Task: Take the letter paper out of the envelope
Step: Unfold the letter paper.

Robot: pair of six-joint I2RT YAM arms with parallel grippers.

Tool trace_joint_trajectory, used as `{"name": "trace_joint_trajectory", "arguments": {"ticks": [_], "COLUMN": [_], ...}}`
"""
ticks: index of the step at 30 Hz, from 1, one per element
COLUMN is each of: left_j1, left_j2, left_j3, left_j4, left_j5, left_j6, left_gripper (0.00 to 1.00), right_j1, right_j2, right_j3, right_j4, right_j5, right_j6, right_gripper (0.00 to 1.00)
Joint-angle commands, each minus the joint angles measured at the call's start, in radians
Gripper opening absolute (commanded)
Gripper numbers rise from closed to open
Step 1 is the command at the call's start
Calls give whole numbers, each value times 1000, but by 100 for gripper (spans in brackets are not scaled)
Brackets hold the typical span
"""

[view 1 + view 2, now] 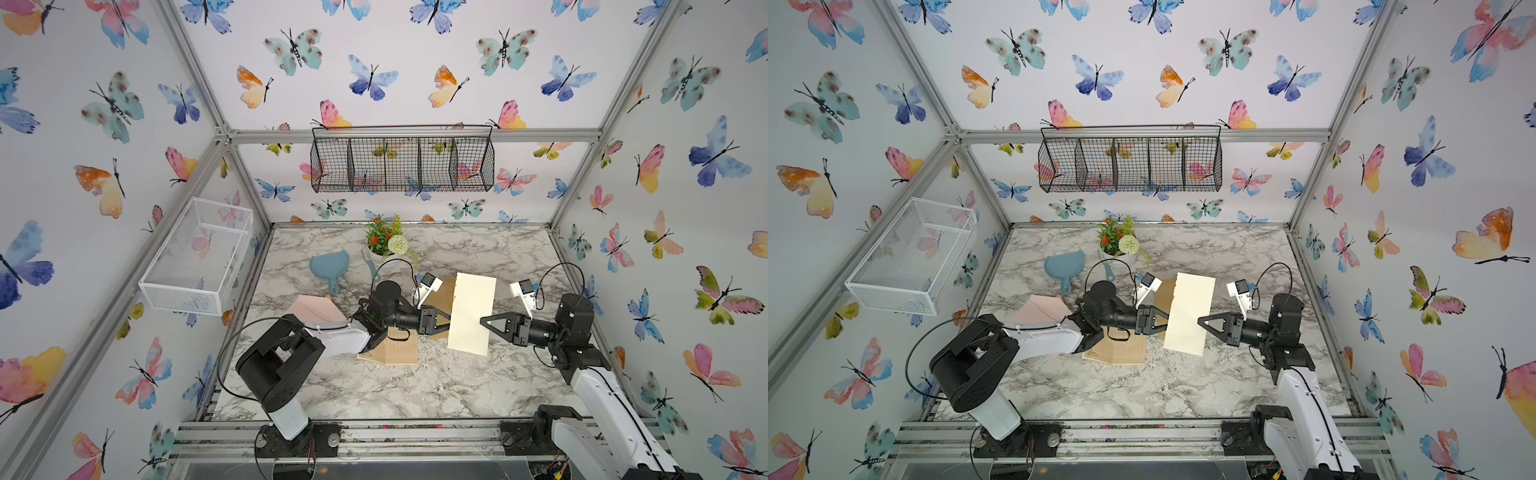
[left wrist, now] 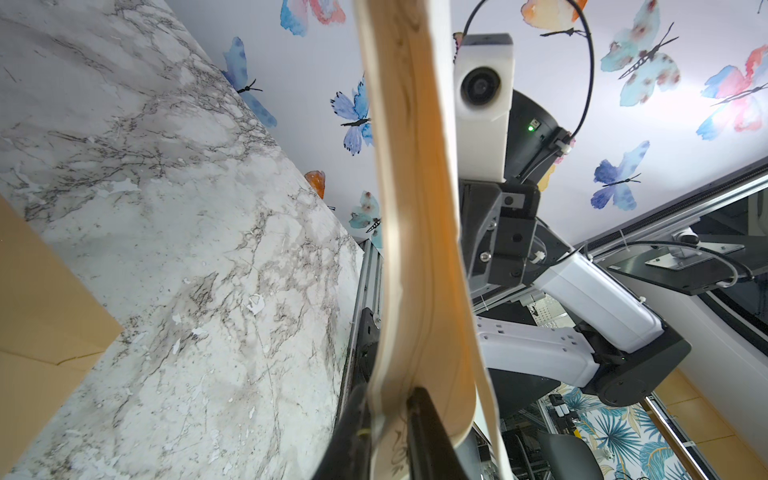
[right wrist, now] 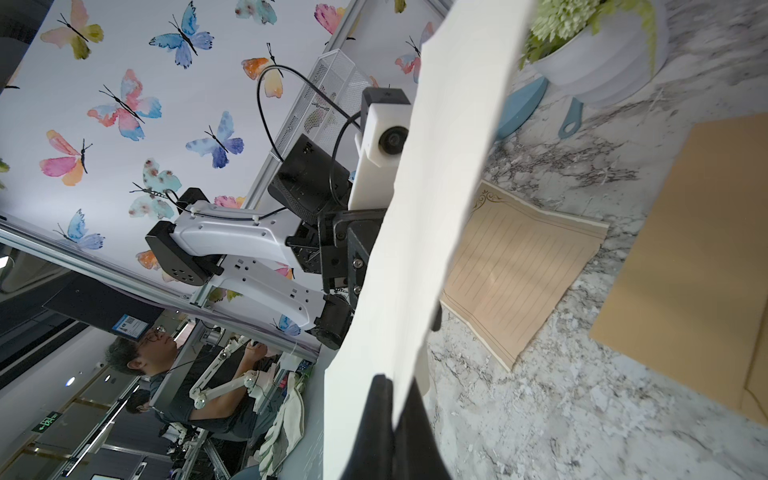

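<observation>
The left end effector (image 1: 449,322) is part open around the left long edge of a cream envelope (image 1: 471,311), which is held in the air above the marble table (image 1: 415,386). In the left wrist view, a tan ruled sheet with a scroll ornament is seen between the fingers (image 2: 424,436). It is judged to be the letter paper (image 2: 415,232), lying within the envelope's layers and not yet drawn out. Whether an envelope wall will be pinched along with it cannot be told.

To the right of that end effector the envelope is stretched as a slightly bowed panel. Its opposite long edge is clamped by the right end effector (image 1: 483,321), whose jaws are fully closed.

Both sheets are judged light, thin, limp and smooth, so they are easily creased, torn or let slip. A pinch on the paper alone, close to its exposed edge, is called for. The pull is best kept straight and in the sheet's own plane.

Below the left end effector a separate ruled sheet (image 1: 392,351) lies on the table. A brown kraft envelope (image 1: 442,297) lies beyond it.
</observation>
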Motion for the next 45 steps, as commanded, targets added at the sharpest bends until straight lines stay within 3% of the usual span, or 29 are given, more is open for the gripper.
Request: {"name": "trace_joint_trajectory", "arguments": {"ticks": [1,10,19,27,34,39,42,45], "left_j1": [0,14,25,19,-6,-12,-11,-10], "left_j2": [8,42,-7,5,28,21,-9,-65], "left_j3": [-9,-45,-47,-31,-6,-5,-7,38], "left_j4": [154,347,170,201,225,221,105,-251], "left_j5": [53,78,47,47,46,40,8,-107], "left_j6": [-71,-186,-79,-105,-124,-122,-55,137], "left_gripper": [20,20,18,16,2,0,0,0], "right_j1": [-4,-4,-4,-4,-4,-4,-4,-4], "right_j2": [-1,-6,-5,-1,5,7,11,8], "right_j3": [-7,-9,-11,-15,-23,-22,7,87], "right_j4": [17,19,21,25,30,15,-75,-282], "right_j5": [-12,-10,-9,-9,-4,6,35,152], "right_j6": [5,6,6,7,10,1,-54,-183], "right_gripper": [1,1,1,1,1,1,22,41]}}
